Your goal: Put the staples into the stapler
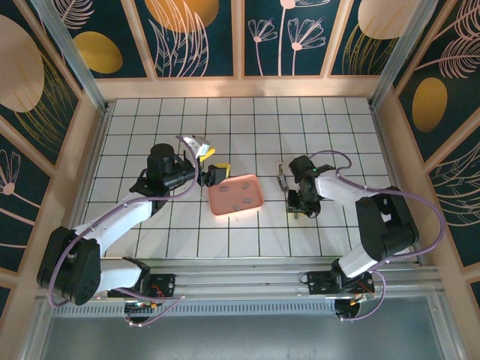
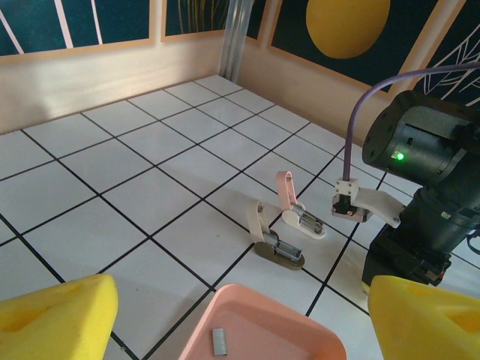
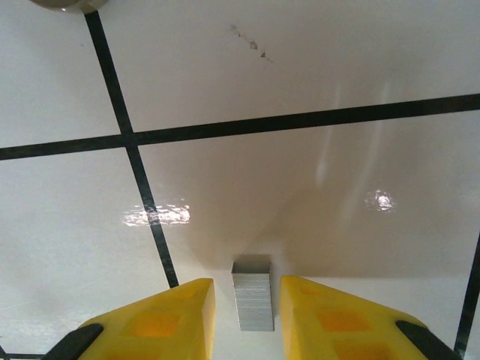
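Observation:
A grey strip of staples lies on a white tile between the yellow fingers of my right gripper. The jaws stand narrowly apart, with a thin gap on each side of the strip. From above, the right gripper points down just right of the pink tray. Two small staplers lie side by side with their lids raised, one pink and one cream-white, next to the right arm; from above they sit at the stapler spot. My left gripper is wide open over the tray's edge, where another staple strip lies.
Several more dark staple strips lie in the pink tray. The right arm's black wrist stands close behind the staplers. Wooden walls ring the tiled floor.

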Robot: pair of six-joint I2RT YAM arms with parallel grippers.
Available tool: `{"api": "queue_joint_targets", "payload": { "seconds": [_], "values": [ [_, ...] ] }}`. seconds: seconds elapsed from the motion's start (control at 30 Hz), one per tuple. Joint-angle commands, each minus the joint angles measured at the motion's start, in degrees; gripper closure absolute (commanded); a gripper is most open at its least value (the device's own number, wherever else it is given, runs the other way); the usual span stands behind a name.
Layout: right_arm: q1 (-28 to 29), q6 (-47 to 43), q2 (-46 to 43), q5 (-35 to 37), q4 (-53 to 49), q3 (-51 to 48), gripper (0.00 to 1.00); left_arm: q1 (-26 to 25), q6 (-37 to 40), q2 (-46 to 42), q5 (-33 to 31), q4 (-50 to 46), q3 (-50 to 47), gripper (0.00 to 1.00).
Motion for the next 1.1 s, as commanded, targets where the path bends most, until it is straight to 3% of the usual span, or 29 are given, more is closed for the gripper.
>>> {"api": "queue_joint_targets", "payload": {
  "seconds": [0.0, 0.47, 0.67, 0.9, 1.07],
  "values": [
    [0.47, -0.87, 1.12, 0.86, -1.08, 1.4, 0.73, -0.27, 1.14, -0.68, 0.18, 0.73, -0.43, 0.14],
    [1.27, -0.87, 3.73, 3.18, -2.16, 1.52, 0.75, -0.29, 1.37, -0.61, 0.13, 0.72, -0.48, 0.14],
    [1.4, -0.94, 4.11, 5.31, -0.82, 0.98, 0.8, -0.3, 1.48, -0.6, 0.08, 0.56, -0.49, 0.14],
    [0.6, -0.95, -0.32, 6.48, 3.12, 0.62, 0.84, -0.27, 1.7, -0.68, -0.02, 0.61, -0.55, 0.14],
    [-1.21, -3.71, -5.94, 11.33, 5.55, 1.51, 0.85, -0.3, 1.54, -0.65, 0.07, 0.71, -0.59, 0.14]
  ]
}}
